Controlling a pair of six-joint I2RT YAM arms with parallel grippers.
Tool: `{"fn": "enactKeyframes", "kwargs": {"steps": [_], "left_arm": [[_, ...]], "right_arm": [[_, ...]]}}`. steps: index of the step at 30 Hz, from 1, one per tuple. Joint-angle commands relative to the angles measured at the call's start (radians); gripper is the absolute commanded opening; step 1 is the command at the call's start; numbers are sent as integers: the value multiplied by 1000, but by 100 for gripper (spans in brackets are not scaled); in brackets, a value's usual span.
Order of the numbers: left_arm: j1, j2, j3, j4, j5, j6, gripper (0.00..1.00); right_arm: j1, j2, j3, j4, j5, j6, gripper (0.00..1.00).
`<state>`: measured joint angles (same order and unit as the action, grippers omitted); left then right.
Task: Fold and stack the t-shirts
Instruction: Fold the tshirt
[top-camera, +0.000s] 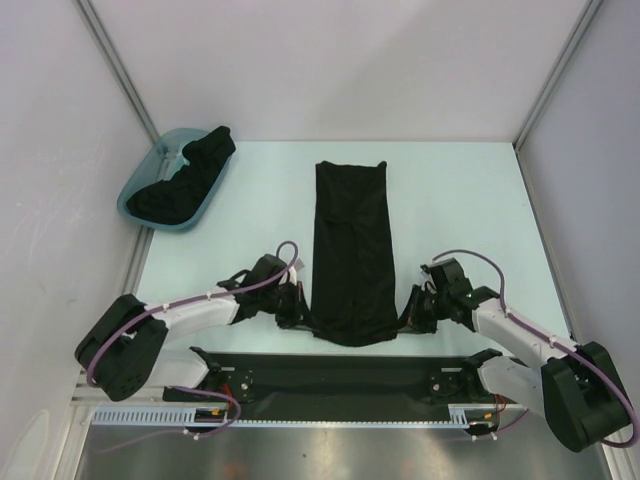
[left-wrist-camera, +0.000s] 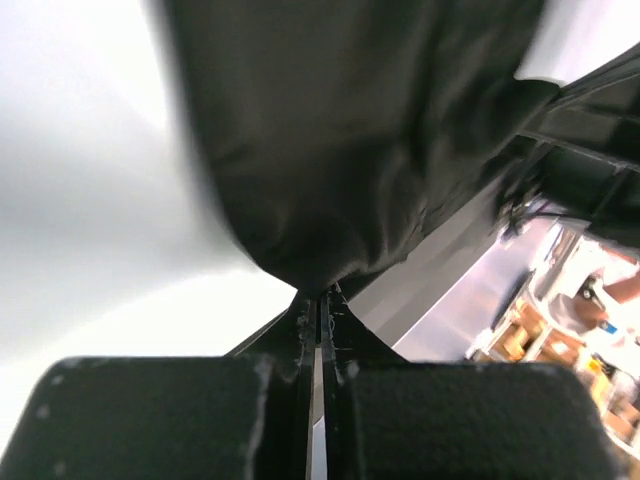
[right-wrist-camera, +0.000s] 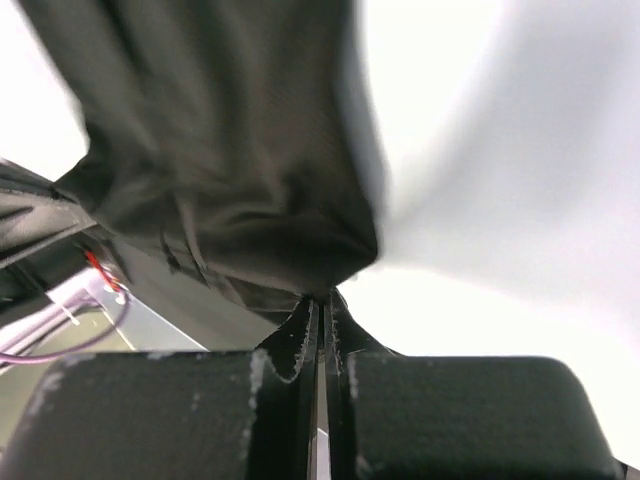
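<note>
A black t-shirt (top-camera: 353, 250) lies folded into a long narrow strip down the middle of the table. My left gripper (top-camera: 300, 315) is shut on its near left corner, and my right gripper (top-camera: 408, 313) is shut on its near right corner. In the left wrist view the black cloth (left-wrist-camera: 350, 150) bunches right at the closed gripper tips (left-wrist-camera: 320, 292). The right wrist view shows the same: the cloth (right-wrist-camera: 230, 160) pinched at the gripper tips (right-wrist-camera: 322, 296). Another black t-shirt (top-camera: 185, 178) lies crumpled in the tub.
The teal plastic tub (top-camera: 140, 190) stands at the back left of the table. White walls close in the sides and back. The arms' black base plate (top-camera: 330, 378) runs along the near edge.
</note>
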<state>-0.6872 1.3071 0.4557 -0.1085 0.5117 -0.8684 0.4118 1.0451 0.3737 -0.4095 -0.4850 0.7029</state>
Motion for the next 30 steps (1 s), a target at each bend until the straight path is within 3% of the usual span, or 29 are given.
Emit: {"fn": "enactKeyframes", "kwargs": {"steps": [1,7,22,30], "left_arm": [[-5,-28,131,-48,-76,69,0],[8,86,308,-108,-82,114,0],[192,452,704,-163,-67,201,0],[245,572,824,-166,-53,175,0]], "right_arm": [[-27,29,106,-9,3,-42,0],[-99,165,261,-6,-43,-102,0],[-243,680,777,-78,-136,-289,0],[-281,883,1036,-140,-170,-316,0]]}}
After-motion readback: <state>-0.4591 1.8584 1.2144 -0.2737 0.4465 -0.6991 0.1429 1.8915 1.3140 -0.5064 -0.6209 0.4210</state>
